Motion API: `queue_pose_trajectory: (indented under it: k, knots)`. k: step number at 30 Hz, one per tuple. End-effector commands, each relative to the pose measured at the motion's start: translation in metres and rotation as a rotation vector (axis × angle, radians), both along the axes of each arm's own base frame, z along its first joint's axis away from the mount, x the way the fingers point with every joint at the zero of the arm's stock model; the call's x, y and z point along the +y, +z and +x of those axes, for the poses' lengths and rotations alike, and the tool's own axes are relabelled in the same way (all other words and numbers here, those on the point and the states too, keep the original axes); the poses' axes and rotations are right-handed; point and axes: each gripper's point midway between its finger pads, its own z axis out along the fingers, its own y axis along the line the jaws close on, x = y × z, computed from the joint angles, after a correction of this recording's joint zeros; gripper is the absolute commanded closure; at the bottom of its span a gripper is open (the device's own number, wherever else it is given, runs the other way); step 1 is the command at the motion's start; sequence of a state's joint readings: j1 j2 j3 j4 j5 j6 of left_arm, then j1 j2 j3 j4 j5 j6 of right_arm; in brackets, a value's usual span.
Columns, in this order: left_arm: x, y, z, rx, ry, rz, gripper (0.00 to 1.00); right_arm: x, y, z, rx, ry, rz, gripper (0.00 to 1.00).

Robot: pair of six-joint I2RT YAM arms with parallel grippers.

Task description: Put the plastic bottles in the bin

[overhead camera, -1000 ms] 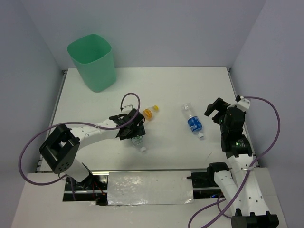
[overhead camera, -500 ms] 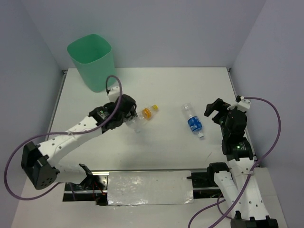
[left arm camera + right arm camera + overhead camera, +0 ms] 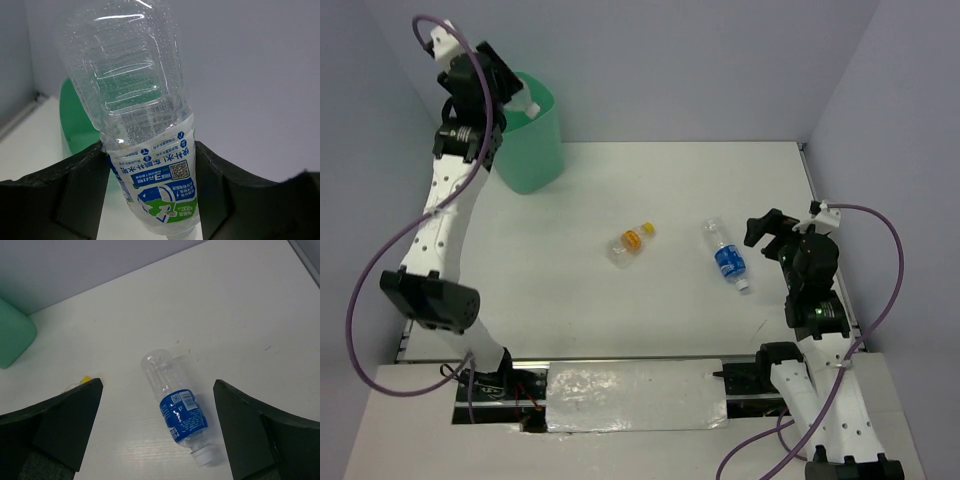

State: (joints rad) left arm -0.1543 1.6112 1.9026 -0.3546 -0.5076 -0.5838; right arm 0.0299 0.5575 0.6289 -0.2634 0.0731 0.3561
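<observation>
The green-blue-labelled bottle [image 3: 147,155] is gripped at its labelled waist by the left fingers [image 3: 65,195], which are closed on it. It is held high at the left rim of the bin [image 3: 532,155], with its white cap pointed over the bin's mouth. A second ago this bottle was being taken up from the counter [image 3: 570,310], well in front of the bin. Half a second ago it was lifted and on its way, and now it is brought to the opening itself. The carry is therefore judged finished, with only the release left for this bottle, which is not yet inside the bin. The orange-capped bottle [image 3: 628,245] is left lying on the counter, well to the right of the bin and nearer the arms, about where it was. The blue-labelled bottle [image 3: 179,410] lies farther still to the right of the bin, unmoved. It is framed between the right fingers [image 3: 55,425], which are held apart above it and touch nothing. Two bottles are thus judged to remain after this one is dropped.
</observation>
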Motion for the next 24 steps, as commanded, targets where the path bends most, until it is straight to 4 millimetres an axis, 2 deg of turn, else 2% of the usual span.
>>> queue_pose_trajectory:
  k: [1,2,3,4,6,7,8,10,11,12,13,14,19,20,21,22,23,24]
  knots:
    - [0.034,0.036,0.038,-0.104,0.118,0.082,0.57,-0.002,0.013,0.005,-0.061,-0.003,-0.018,0.0]
    - [0.043,0.053,0.041,-0.15,0.155,0.081,0.57,-0.003,0.013,0.005,-0.062,-0.007,-0.019,0.0]
    - [0.056,0.05,0.048,-0.152,0.191,0.09,0.57,-0.004,0.012,0.006,-0.061,-0.015,-0.02,0.0]
    - [0.063,0.039,0.06,-0.143,0.221,0.096,0.55,-0.005,0.011,0.007,-0.054,-0.022,-0.024,0.0]
    - [0.077,0.037,0.069,-0.177,0.291,0.107,0.51,-0.008,0.009,0.008,-0.047,-0.035,-0.023,0.0]
    - [0.079,0.025,0.08,-0.161,0.301,0.121,0.48,-0.008,0.006,0.009,-0.038,-0.039,-0.024,0.0]
    - [0.08,0.027,0.083,-0.171,0.308,0.126,0.38,-0.009,0.004,0.011,-0.026,-0.041,-0.022,0.0]
    - [0.082,0.013,0.096,-0.151,0.317,0.13,0.33,-0.007,0.001,0.012,-0.008,-0.036,-0.014,0.0]
    - [0.081,0.015,0.097,-0.157,0.315,0.124,0.3,-0.007,-0.001,0.013,0.006,-0.037,-0.016,0.0]
    - [0.079,0.01,0.102,-0.148,0.303,0.132,0.23,-0.007,-0.003,0.013,0.017,-0.037,-0.019,0.0]
    - [0.08,0.008,0.102,-0.146,0.309,0.135,0.03,-0.01,-0.002,0.013,0.023,-0.047,-0.022,0.0]
    - [0.082,0.008,0.102,-0.147,0.319,0.132,0.01,-0.012,-0.006,0.013,0.041,-0.059,-0.025,0.0]
    - [0.076,0.014,0.092,-0.138,0.283,0.116,0.01,-0.011,-0.004,0.011,0.034,-0.053,-0.029,0.0]
    - [0.074,0.027,0.082,-0.161,0.27,0.109,0.0,-0.01,-0.002,0.011,0.028,-0.049,-0.026,0.0]
    - [0.073,0.029,0.079,-0.163,0.256,0.103,0.01,-0.009,-0.001,0.01,0.024,-0.042,-0.026,0.0]
    - [0.065,0.026,0.078,-0.146,0.207,0.104,0.01,-0.009,-0.001,0.009,0.025,-0.04,-0.027,0.0]
    - [0.06,0.038,0.069,-0.159,0.172,0.108,0.01,-0.007,0.0,0.008,0.022,-0.031,-0.025,0.0]
    - [0.053,0.039,0.067,-0.151,0.127,0.115,0.01,-0.007,0.001,0.007,0.021,-0.028,-0.024,0.0]
